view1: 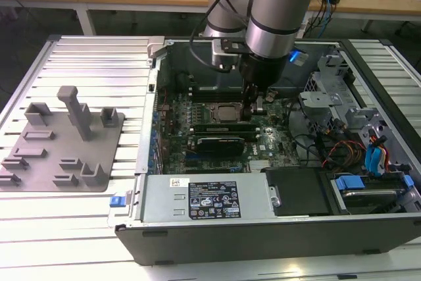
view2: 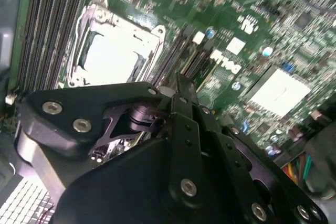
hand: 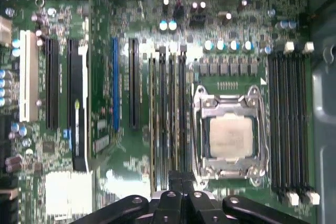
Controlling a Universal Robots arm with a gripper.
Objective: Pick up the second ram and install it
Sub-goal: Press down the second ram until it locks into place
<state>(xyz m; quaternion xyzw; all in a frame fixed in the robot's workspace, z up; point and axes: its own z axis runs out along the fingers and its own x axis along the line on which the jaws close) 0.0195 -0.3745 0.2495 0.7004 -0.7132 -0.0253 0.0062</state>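
- The gripper [view1: 258, 106] is seen lowered inside the open computer case [view1: 263, 228], directly over the motherboard [hand: 100, 129], beside the CPU socket [hand: 230, 136].
- In both wrist views the jaws are seen drawn together at their tips, over the bank of memory slots [hand: 168, 119] next to the socket frame. Whether a board is pinched between them cannot be told; the linkage of the gripper [view2: 181, 90] covers the contact point.
- The second ram is judged to be the long green stick [view1: 223, 127] lying along the slots just below the jaws in the exterior view; it appears already standing in a slot. A second stick or card [view1: 217, 143] is seen just beyond it, farther from the jaws.
- The step in hand is judged to be seating. For this to be done well, the stick should be kept upright and parallel to its slot, pressure should be applied evenly along its length, and both end latches should be confirmed closed.
- A tilted push is judged a risk: one end could seat while the other rides high.
- The end latches are not made out clearly in any view; their state is left undetermined.
- Which slot holds the stick cannot be told in the first wrist view, where the slots read as dark parallel lines.
- The grey fixture plate [view1: 62, 146] is seen on the desk [view1: 99, 64], well apart from the jaws, with no green stick made out on it.
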